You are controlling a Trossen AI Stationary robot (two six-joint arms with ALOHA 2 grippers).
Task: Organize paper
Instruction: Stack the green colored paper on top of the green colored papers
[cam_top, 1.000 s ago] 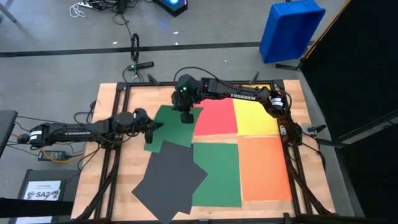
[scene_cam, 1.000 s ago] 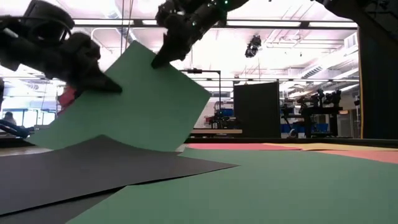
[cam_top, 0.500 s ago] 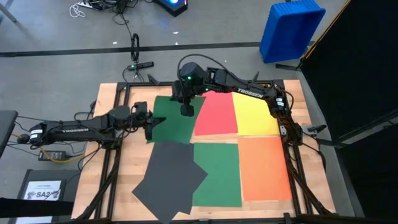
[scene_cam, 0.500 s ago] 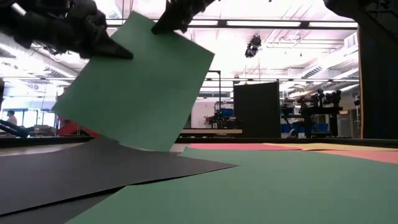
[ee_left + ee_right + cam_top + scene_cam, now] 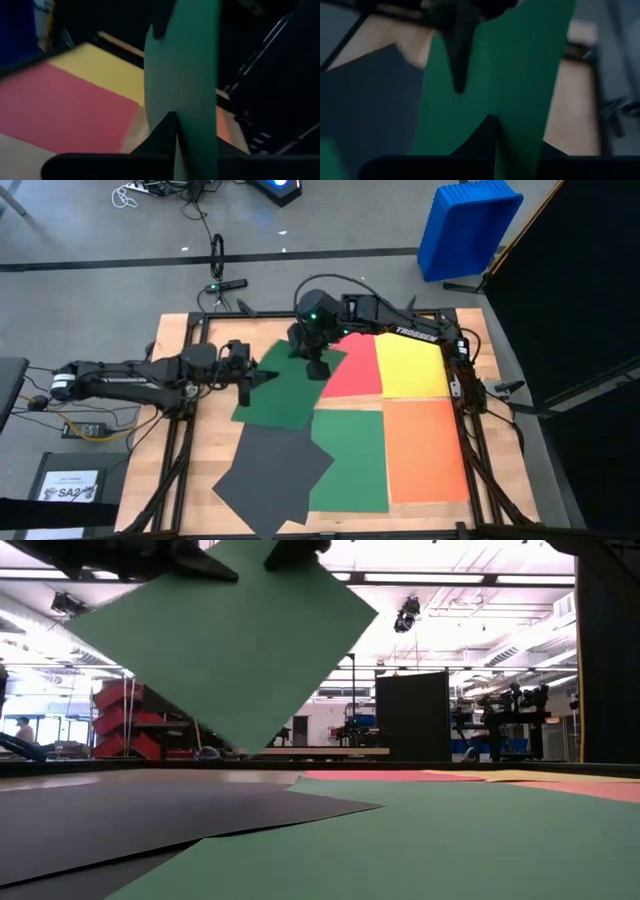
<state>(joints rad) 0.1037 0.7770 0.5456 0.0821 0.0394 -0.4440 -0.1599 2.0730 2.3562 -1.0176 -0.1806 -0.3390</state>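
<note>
Compared with one second earlier, the green sheet has risen clear of the black sheets; in the low view its lower corner now hangs above the desk. The left claw is clenched on the sheet's left edge, arm reaching in from the frame's left. The right claw is clenched on its top edge, arm bent from the upper right. Red, yellow, orange and a second green sheet lie flat, edges touching, at centre right. Bare desk remains at lower left.
</note>
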